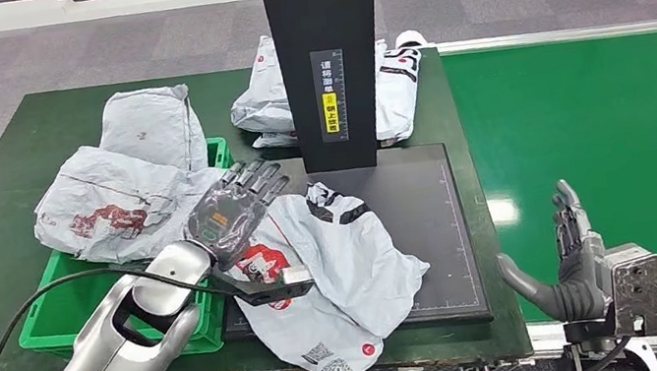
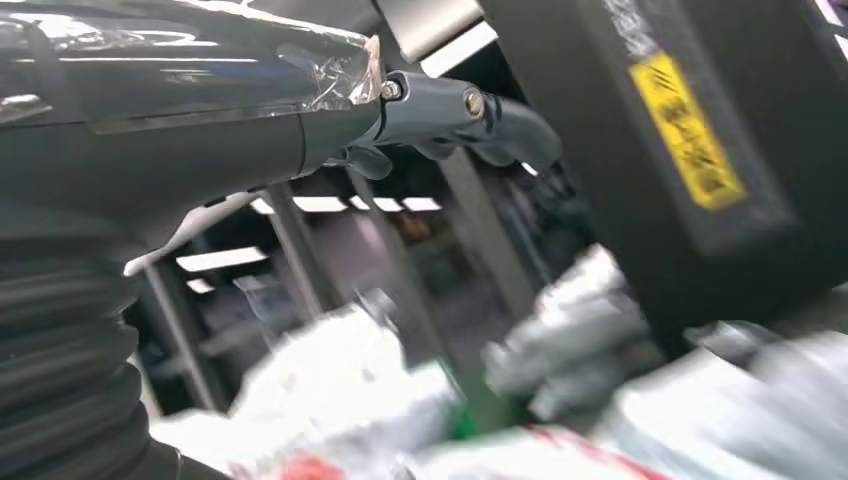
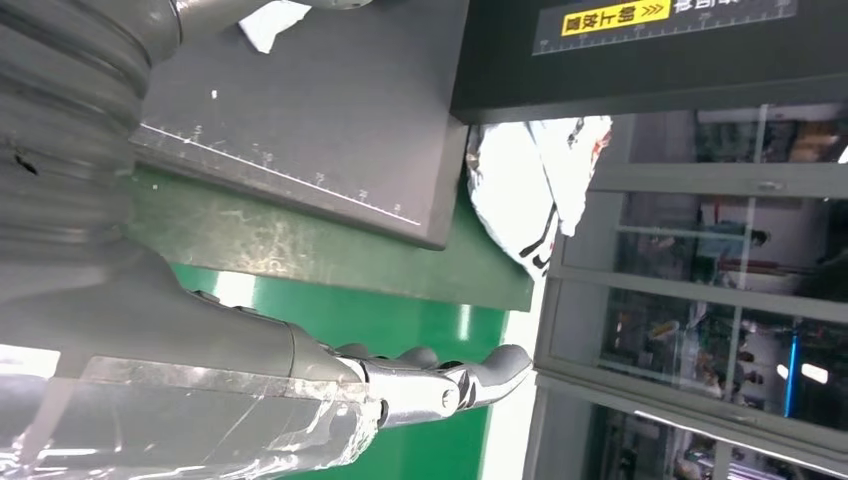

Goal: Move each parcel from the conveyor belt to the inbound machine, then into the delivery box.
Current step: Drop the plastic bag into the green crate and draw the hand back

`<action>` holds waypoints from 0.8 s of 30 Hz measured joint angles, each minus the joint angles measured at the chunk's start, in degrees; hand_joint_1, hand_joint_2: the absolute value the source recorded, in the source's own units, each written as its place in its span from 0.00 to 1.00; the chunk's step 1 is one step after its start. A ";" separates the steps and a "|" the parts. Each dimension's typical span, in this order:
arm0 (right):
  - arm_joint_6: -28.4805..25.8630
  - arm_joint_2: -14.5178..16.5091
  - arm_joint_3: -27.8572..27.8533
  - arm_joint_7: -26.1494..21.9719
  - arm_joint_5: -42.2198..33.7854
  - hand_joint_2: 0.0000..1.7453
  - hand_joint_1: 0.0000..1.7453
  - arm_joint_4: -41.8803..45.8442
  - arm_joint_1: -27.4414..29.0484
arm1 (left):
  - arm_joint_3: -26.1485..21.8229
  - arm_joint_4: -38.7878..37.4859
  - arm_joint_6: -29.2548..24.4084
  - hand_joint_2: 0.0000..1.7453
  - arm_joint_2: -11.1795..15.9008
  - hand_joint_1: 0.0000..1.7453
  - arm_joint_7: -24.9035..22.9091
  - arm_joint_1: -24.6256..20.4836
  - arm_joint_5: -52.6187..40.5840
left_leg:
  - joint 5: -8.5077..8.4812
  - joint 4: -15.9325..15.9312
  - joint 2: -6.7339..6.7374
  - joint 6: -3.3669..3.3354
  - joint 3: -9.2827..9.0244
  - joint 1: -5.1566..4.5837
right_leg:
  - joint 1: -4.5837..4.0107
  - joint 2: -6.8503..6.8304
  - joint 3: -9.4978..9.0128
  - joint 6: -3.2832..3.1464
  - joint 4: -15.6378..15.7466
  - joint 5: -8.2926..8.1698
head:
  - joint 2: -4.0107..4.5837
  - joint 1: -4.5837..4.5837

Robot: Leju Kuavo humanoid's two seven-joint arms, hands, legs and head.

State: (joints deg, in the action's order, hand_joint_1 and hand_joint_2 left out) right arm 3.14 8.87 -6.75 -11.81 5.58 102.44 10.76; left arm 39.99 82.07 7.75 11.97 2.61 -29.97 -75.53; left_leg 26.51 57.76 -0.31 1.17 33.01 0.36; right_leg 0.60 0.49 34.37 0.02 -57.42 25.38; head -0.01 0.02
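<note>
On black platform [image 1: 430,219], crumpled white parcel [image 1: 347,262]

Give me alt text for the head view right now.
The left hand hovers flat, fingers apart, over a white parcel on the inbound machine. More parcels fill the green delivery box beside it. The right hand hangs open above the bare conveyor belt.
</note>
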 joint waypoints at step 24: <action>0.99 -1.31 0.00 -0.51 -1.50 1.00 0.00 -2.57 -1.85 | 4.41 1.34 19.06 1.00 8.04 0.00 17.63 -9.36 35.73 | -0.04 0.00 -0.03 0.00 0.00 0.01 | 0.03 -0.03 -0.02 0.00 -0.04 0.00 | 0.00 0.01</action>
State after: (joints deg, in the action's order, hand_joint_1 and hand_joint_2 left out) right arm 4.13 7.56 -6.75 -12.32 4.09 99.86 8.90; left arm 44.40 83.41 26.81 20.01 20.24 -39.33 -39.79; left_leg 26.47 57.76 -0.33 1.17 33.01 0.37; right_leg 0.63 0.46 34.35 0.02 -57.46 25.37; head -0.01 0.02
